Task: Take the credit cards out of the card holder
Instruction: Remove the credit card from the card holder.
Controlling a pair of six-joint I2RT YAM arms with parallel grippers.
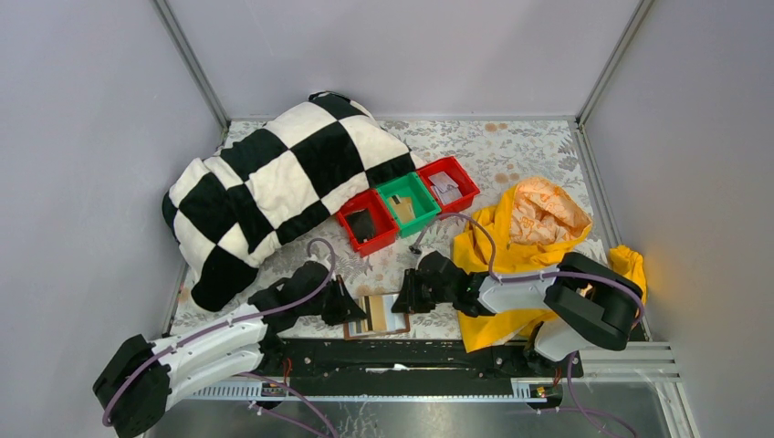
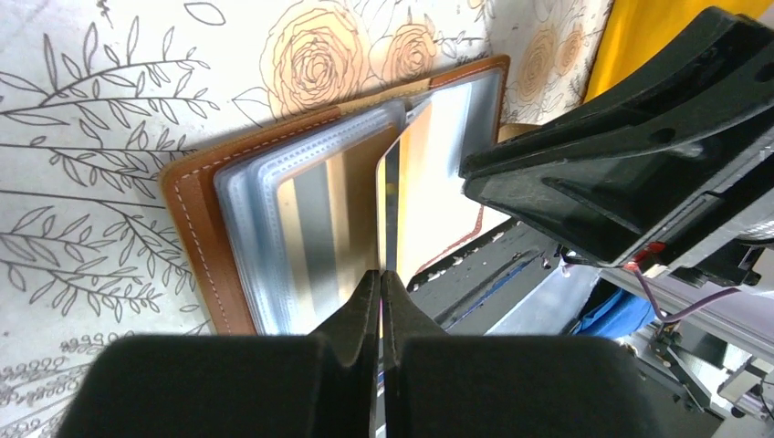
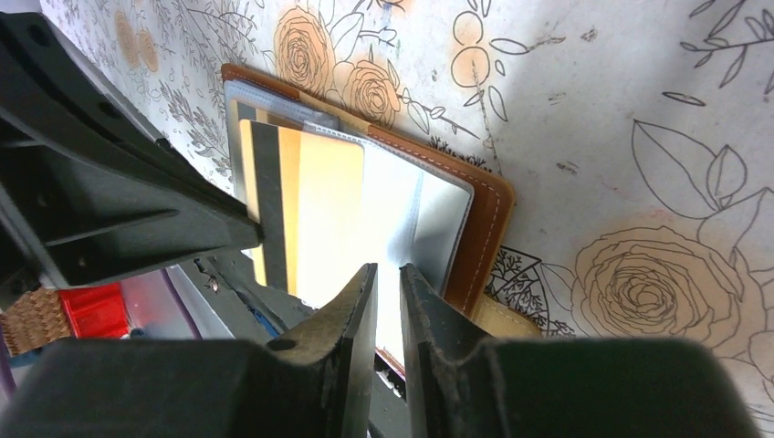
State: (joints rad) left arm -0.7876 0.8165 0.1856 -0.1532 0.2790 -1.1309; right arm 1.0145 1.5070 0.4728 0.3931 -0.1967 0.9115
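While left hand [image 2: 381, 285] pinches gold card [image 2: 394, 205], right hand [image 3: 388, 283] is still part open at card holder [image 3: 475, 228]; no legible writing.

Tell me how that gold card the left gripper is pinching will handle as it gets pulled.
The gold card stands straight on edge in the shut left gripper, so it is probably stiff. Its glossy face suggests it may slip. It looks thin, likely light.

Checkered blanket [image 1: 274, 182], yellow garment [image 1: 534, 242] — two red bins [image 1: 368, 225], one green bin [image 1: 408, 203].
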